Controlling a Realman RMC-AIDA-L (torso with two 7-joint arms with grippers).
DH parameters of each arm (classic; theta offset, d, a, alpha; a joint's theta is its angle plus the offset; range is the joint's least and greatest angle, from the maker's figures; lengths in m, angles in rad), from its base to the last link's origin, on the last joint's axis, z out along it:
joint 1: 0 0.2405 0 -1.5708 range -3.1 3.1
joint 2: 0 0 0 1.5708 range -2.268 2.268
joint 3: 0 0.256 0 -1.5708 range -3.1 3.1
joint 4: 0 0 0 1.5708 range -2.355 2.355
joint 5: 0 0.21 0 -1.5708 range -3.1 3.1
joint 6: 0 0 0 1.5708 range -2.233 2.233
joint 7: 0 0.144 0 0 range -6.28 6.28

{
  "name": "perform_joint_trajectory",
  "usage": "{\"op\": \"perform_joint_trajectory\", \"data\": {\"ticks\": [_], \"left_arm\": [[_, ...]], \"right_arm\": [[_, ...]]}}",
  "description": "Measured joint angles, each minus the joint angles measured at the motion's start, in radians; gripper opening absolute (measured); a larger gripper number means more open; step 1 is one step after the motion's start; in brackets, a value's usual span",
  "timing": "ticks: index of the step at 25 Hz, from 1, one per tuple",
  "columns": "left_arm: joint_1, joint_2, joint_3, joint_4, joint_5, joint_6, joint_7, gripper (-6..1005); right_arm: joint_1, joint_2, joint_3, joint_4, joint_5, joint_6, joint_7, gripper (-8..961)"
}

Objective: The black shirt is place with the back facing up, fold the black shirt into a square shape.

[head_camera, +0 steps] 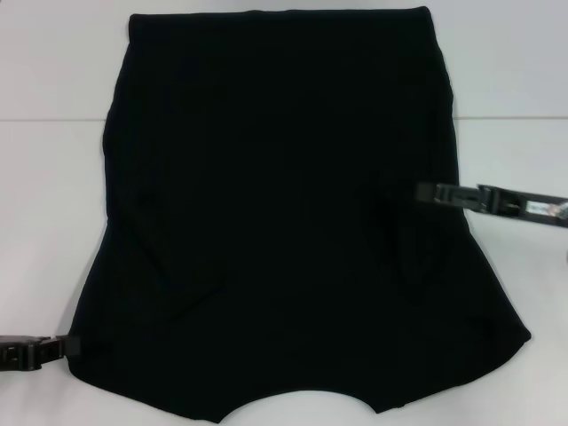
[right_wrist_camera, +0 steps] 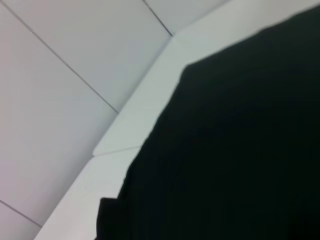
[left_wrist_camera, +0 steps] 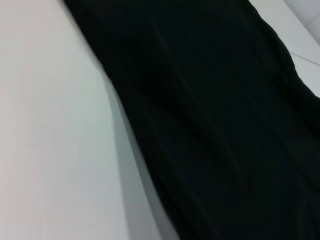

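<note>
**End effectors at both flanks of a half-folded shirt**

The left end effector (head_camera: 67,346) sits at the near left corner of the black shirt (head_camera: 284,222), its tip touching or just overlapping the fabric edge. It is narrow; whether it is pinching cloth, I cannot tell. The right end effector (head_camera: 435,193) reaches in from the right side, its tip over the shirt's right edge about halfway up; its opening cannot be read, nor whether it grips the fabric.

The shirt lies flat on the white bench (head_camera: 53,133), spread across the middle of the head view, collar end towards the robot and the straight hem at the far side. No sleeves stick out: the sides look already turned inward, with creases showing on the right half. No lettering is visible. The left wrist view shows two edges of the shirt (left_wrist_camera: 210,125) against the bench (left_wrist_camera: 50,140); the right wrist view shows a corner of the shirt (right_wrist_camera: 235,150).

By my judgement the side folds are done and the lengthwise fold is in hand. The next move calls for a firm pinch through all layers on both sides, then an even lift and carry, so the halves meet squarely without dragging the lower layer.
</note>
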Motion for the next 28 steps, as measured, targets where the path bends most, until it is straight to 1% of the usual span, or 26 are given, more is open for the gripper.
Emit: {"op": "perform_joint_trajectory", "data": {"ticks": [2, 6, 7, 8, 9, 10, 13, 16, 18, 24, 28], "left_arm": [[-0.001, 0.0, -0.004, -0.009, -0.002, 0.003, 0.0, 36], [-0.001, 0.0, -0.008, -0.02, -0.004, 0.006, 0.0, 36], [-0.001, 0.001, -0.012, -0.024, -0.005, 0.008, 0.0, 37], [-0.001, 0.001, -0.013, -0.024, -0.006, 0.009, 0.0, 37], [-0.001, 0.001, -0.015, -0.025, -0.009, 0.01, 0.0, 37], [-0.001, 0.002, -0.016, -0.026, -0.01, 0.011, 0.0, 37], [-0.001, 0.004, -0.016, -0.027, -0.014, 0.012, 0.0, 37], [-0.002, 0.005, -0.017, -0.028, -0.014, 0.013, 0.002, 38], [-0.003, 0.005, -0.017, -0.028, -0.014, 0.013, 0.005, 38], [-0.005, 0.005, -0.015, -0.028, -0.014, 0.013, 0.009, 38], [-0.005, 0.006, -0.015, -0.028, -0.014, 0.013, 0.009, 38]], "right_arm": [[-0.029, -0.017, -0.002, -0.002, -0.014, -0.031, 0.037, 795], [-0.077, -0.049, 0.005, -0.011, -0.08, -0.056, 0.116, 772], [-0.087, -0.059, 0.006, -0.011, -0.097, -0.059, 0.135, 773], [-0.104, -0.076, 0.006, -0.011, -0.12, -0.069, 0.157, 774], [-0.111, -0.085, 0.006, -0.011, -0.128, -0.077, 0.164, 775], [-0.111, -0.085, 0.006, -0.011, -0.128, -0.077, 0.164, 775], [-0.114, -0.111, 0.005, -0.005, -0.18, -0.097, 0.199, 775], [-0.111, -0.114, 0.005, -0.006, -0.202, -0.1, 0.213, 775], [-0.093, -0.115, 0.005, -0.01, -0.26, -0.121, 0.236, 775], [-0.059, -0.103, -0.002, -0.005, -0.331, -0.143, 0.259, 776], [-0.051, -0.1, -0.002, -0.008, -0.358, -0.147, 0.271, 776]]}}
